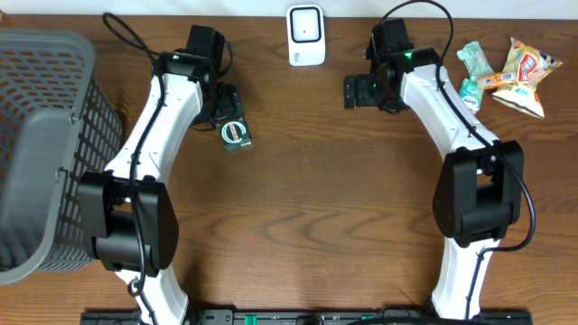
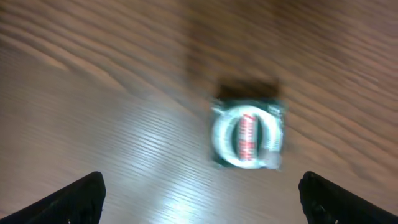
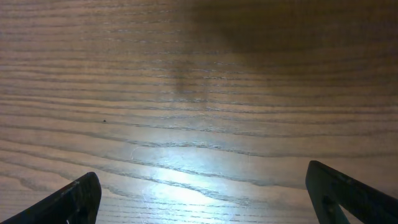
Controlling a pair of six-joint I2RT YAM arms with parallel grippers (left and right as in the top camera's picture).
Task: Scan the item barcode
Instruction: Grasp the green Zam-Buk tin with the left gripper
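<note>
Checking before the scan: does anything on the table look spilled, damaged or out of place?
Nothing looks spilled or damaged. One green packet lies askew by itself near the left pincer, apart from the snack pile at far right.

My brown wooden table [image 1: 307,181] has a clear grain running along it and a semi-gloss finish. The lamp bounces off it as a soft white patch in both wrist views. The small green and white packet [image 1: 236,134] looks like shiny plastic film, slick enough to catch glare. The grey mesh basket [image 1: 90,117] reads as matt moulded plastic. The white rectangular scanner box [image 1: 306,34] is smooth plastic with a slight sheen. The pile of colourful snack bags [image 1: 510,72] is crinkly and glossy, foil or film, can't tell which. My left arm [image 1: 158,117] and right arm [image 1: 442,113] wear smooth white hard shells with matt black joints. On my left gripper [image 2: 202,183] and right gripper [image 3: 202,174] the black fingers [image 2: 74,199] look matt and fairly smooth.
</note>
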